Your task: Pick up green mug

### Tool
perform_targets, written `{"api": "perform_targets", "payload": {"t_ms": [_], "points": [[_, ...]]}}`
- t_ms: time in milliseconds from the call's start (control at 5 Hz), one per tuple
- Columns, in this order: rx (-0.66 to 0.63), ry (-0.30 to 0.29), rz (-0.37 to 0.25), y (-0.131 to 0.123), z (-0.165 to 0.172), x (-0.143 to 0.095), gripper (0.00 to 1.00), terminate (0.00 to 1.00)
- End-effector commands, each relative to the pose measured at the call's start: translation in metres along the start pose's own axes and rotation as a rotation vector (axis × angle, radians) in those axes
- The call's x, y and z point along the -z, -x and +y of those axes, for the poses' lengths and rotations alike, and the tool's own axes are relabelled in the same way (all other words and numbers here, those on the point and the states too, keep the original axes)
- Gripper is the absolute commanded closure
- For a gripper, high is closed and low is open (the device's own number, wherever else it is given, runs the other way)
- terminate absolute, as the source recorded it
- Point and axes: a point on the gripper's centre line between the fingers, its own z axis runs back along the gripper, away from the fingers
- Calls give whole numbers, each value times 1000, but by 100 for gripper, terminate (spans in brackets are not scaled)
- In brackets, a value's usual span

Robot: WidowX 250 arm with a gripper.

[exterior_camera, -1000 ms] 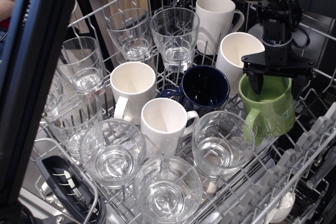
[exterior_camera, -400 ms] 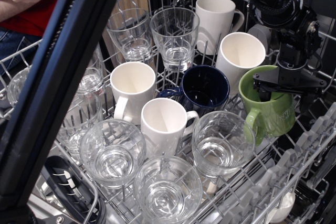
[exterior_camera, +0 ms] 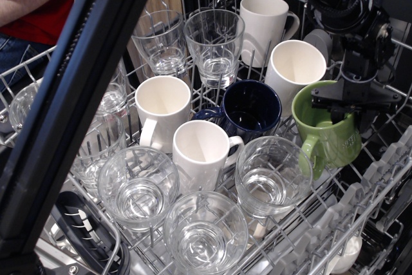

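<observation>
The green mug (exterior_camera: 325,132) stands at the right side of the dishwasher rack (exterior_camera: 386,178), tipped slightly, its loop handle facing the camera and the clear glass (exterior_camera: 273,175) below it. The gripper (exterior_camera: 344,111) has come in from above at the mug's far rim; one finger appears to sit inside the mouth and the other outside the right wall, but whether the jaws are clenched on the wall or only straddling it I cannot tell, since the black bar hides the contact. To do this step well, the jaws should bite squarely on the rim wall, low enough to have real ceramic between them, because the glaze looks slick and the handle's weight may swing the mug once it is free. The lift should go straight up. Room is tight: the white mug (exterior_camera: 294,69) is just beside the green one on the upper left, the navy mug (exterior_camera: 250,109) stands near on the left, and rack tines rise around the base; only above and to the right is it open
</observation>
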Motion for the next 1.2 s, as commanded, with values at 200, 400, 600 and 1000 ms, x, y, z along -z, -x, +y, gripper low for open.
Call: {"api": "perform_targets", "payload": {"t_ms": [200, 400, 600, 1000], "points": [[-99, 22, -30, -29, -19, -41, 100, 0], [-116, 26, -33, -34, -22, -60, 100, 0], [-175, 4, -15, -42, -25, -76, 100, 0], [-206, 88, 43, -45, -26, -134, 100, 0]]}}
